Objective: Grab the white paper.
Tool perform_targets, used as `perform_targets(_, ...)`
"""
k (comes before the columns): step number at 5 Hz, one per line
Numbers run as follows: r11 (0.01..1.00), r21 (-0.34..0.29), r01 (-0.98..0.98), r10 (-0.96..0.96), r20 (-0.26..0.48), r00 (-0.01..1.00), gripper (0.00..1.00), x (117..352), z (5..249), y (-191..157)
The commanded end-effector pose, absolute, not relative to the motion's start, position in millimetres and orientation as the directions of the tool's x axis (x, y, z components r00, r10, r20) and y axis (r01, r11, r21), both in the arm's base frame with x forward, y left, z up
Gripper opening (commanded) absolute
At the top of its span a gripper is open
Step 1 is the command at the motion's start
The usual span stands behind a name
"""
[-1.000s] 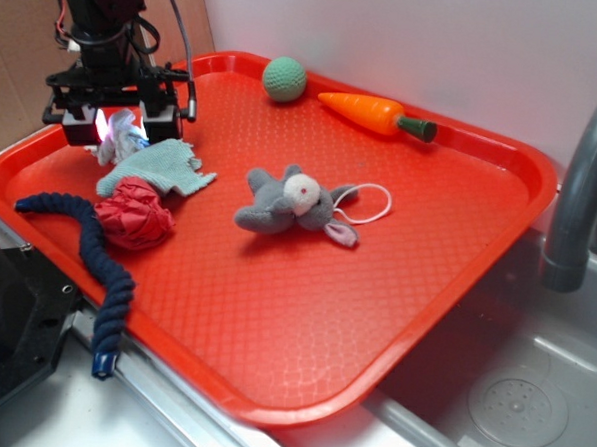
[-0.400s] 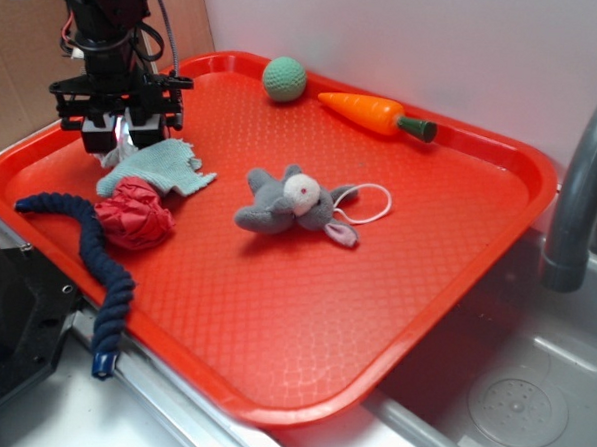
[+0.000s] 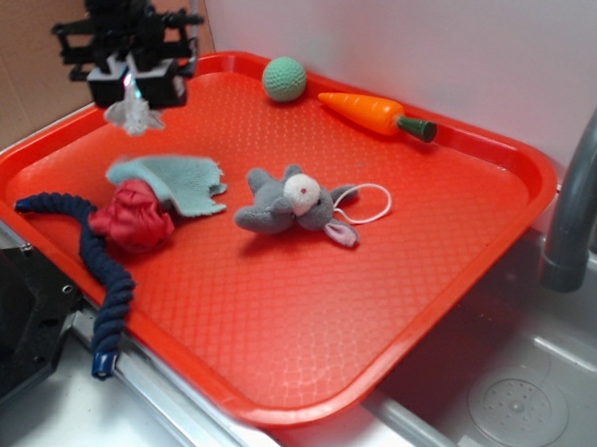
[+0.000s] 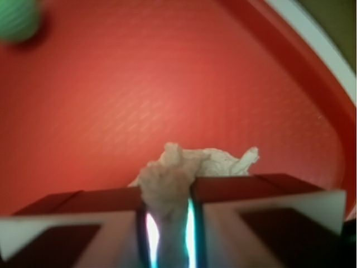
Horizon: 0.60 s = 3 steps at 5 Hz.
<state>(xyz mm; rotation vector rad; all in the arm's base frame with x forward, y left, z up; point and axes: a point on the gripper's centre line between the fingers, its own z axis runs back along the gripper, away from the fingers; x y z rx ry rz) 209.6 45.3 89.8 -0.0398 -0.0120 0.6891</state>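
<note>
The claw [image 3: 133,87] pinches the white paper [image 4: 178,176] between its fingers, lifted clear of the red tray [image 3: 395,289]; the wad's upper part is hidden between them; a blurred green ball [image 4: 17,19] is cut off at the frame's corner.

No readable text, labels, numbers – either view.
</note>
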Motion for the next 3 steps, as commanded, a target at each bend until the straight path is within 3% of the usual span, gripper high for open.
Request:
perform_targets(1, 0.906, -0.128, -0.404, 0.415, 0.076, 0.907, 0.0, 190, 168, -5)
perform_targets(2, 0.936, -0.152, -0.318, 0.34, 0.151, 0.928, 0.0, 168, 178, -14)
perform_targets(3, 0.914, -0.165, -0.371, 0.389, 0.096, 0.916, 0.0, 170, 176, -6)
